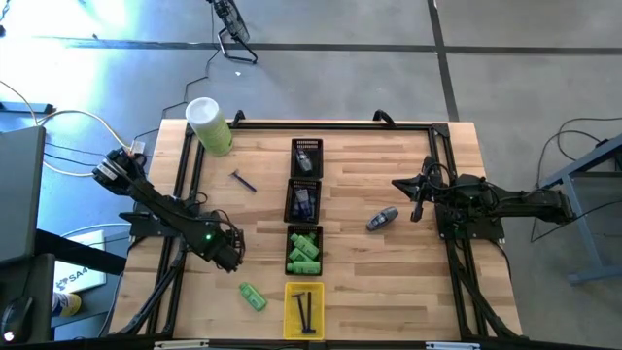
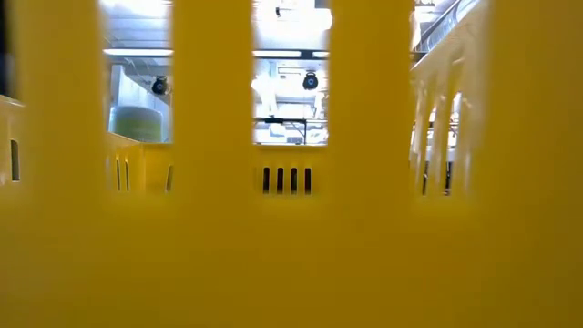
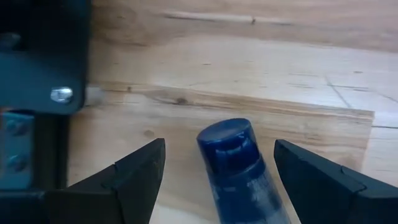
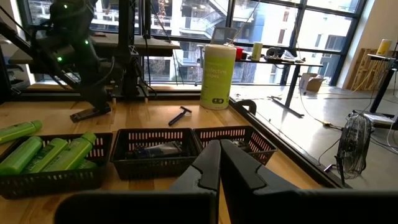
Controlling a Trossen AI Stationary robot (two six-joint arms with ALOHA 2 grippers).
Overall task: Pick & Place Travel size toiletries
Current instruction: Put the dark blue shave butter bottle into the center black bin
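My left gripper points down near the table's left side, open. In the left wrist view a dark blue tube with a round cap lies flat on the wood between the fingers of my left gripper, with a gap on each side. The high view hides the tube under the gripper. A loose green bottle lies near the front, a thin dark stick farther back and a grey-blue oval piece right of centre. My right gripper waits shut at the right, pointing level.
A column of trays runs down the table's middle: two black trays, a black tray of green bottles and a yellow tray holding dark sticks. A big pale-green cylinder stands at the back left. The yellow tray's wall fills the low view.
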